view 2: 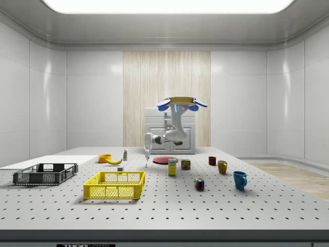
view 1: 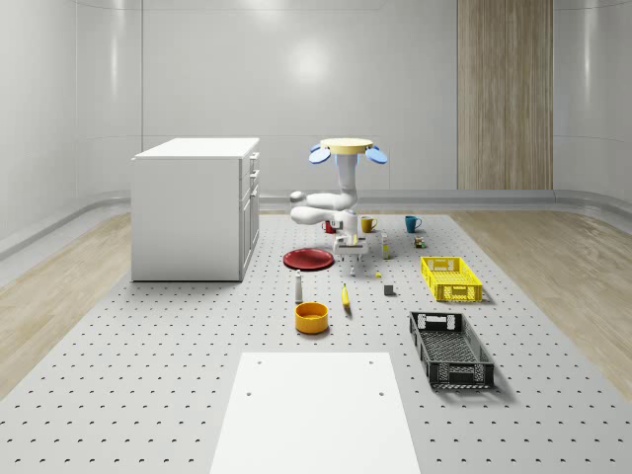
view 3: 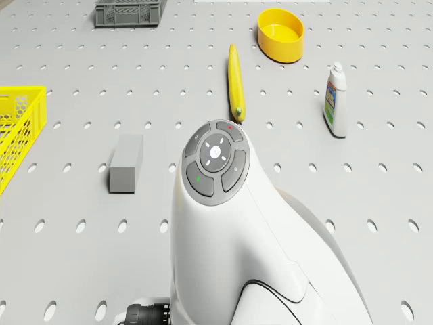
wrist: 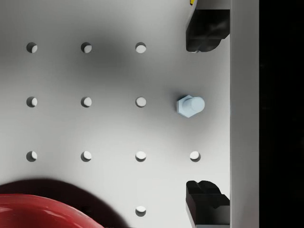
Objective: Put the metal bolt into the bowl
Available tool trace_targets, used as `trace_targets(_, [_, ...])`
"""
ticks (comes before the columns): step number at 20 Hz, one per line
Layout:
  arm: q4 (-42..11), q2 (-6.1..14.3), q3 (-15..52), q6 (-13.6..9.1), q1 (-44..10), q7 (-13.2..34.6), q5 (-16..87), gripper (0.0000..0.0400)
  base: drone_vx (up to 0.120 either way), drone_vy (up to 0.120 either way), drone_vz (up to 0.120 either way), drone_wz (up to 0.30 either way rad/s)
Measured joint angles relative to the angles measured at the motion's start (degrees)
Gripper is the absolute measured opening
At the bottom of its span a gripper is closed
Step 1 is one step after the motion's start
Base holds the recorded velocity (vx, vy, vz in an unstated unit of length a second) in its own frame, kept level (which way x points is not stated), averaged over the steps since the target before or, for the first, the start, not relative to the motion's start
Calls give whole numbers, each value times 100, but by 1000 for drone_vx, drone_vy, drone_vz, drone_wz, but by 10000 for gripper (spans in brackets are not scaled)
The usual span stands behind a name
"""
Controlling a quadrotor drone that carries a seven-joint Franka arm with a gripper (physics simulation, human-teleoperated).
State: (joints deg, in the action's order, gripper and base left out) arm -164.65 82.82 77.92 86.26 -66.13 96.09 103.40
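So the drone is hovering above the middle of the pegboard table, just off the white cabinet, with the arm folding down under it and the gripper pointing straight at the table, close over it.

In the wrist view the gripper is sitting wide open, one dark fingertip on each side, and the metal bolt is lying right between them on the bare table, not touched by either. The bolt is a small pale blue-grey thing with a hex head, and the red plate is showing near it at the frame's corner.

The bowl is the orange-yellow one. In the whole-scene view it is sitting at about 7 o'clock from the gripper, well apart from it. Between them: a small white bottle standing upright and a banana lying flat. The bottle has a printed label in the drone view, but I can't read any of it. A grey block is lying near the banana.

At 4 o'clock from the gripper are the yellow crate and, nearer the camera, the black crate. Mugs are standing behind the robot, a blue mug among them.
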Motion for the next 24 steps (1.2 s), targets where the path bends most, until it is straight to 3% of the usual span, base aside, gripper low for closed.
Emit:
trace_targets(6, [3,71,12,66,-16,14,-30,400,73,7,-20,0])
trace_targets(24, [198,251,-813,517,-120,1,715,400,0,0,0,0])
